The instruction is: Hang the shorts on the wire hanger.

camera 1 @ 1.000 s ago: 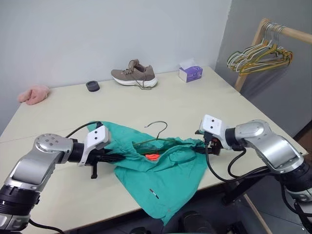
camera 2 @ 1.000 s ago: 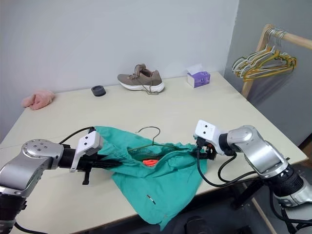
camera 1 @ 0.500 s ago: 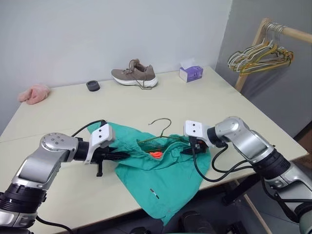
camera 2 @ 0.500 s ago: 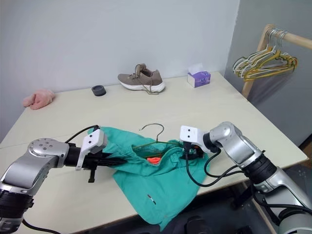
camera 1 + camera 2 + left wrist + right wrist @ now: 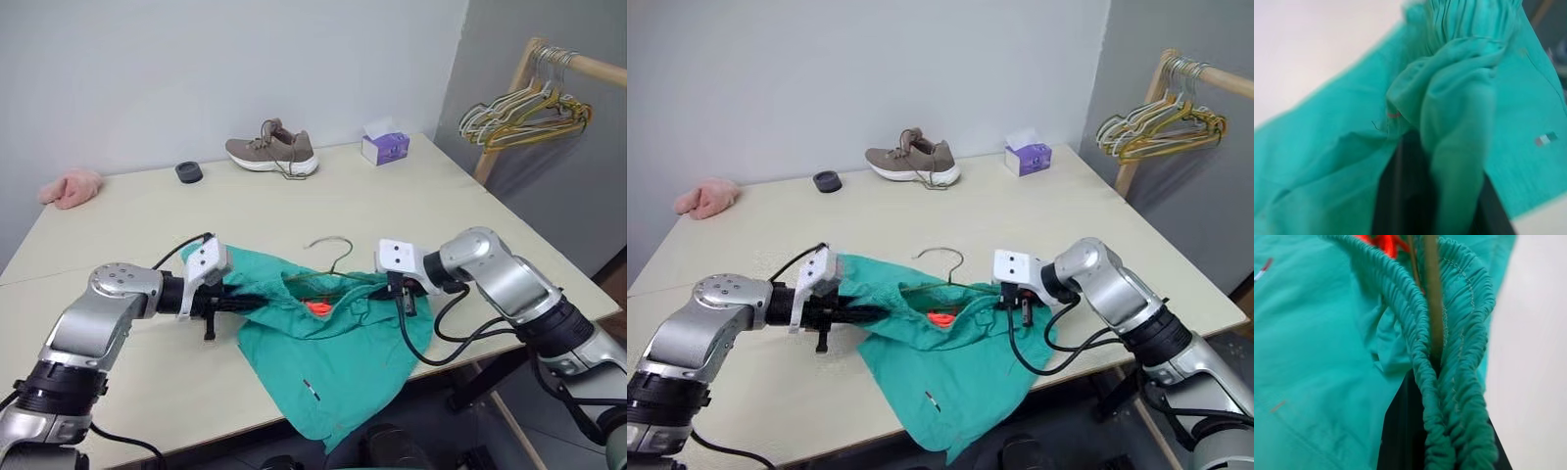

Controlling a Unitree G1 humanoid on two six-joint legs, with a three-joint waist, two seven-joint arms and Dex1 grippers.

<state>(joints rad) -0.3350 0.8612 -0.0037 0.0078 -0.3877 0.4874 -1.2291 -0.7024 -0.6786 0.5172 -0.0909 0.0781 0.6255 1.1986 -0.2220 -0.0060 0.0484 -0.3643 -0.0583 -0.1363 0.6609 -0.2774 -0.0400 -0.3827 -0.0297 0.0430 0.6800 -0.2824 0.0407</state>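
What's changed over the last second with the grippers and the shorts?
The right gripper moved inward along the table edge and closed on the gathered waistband of the teal-green cloth shorts, with the thin olive-gold wire hanger running through it. The waistband bunched narrower. The left gripper kept its hold on the opposite waistband end. The brown shoe, purple tissue box and pink cloth stayed put.

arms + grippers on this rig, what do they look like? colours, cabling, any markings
Both arms are brushed silver metal shells with round joint caps and black ribbed sections nearer the body. Each wrist carries a white, blocky housing ahead of the black two-finger gripper: left gripper, right gripper. A loose black cable loops from each white housing back along the forearm. No readable markings beyond small dark holes on the white housings.
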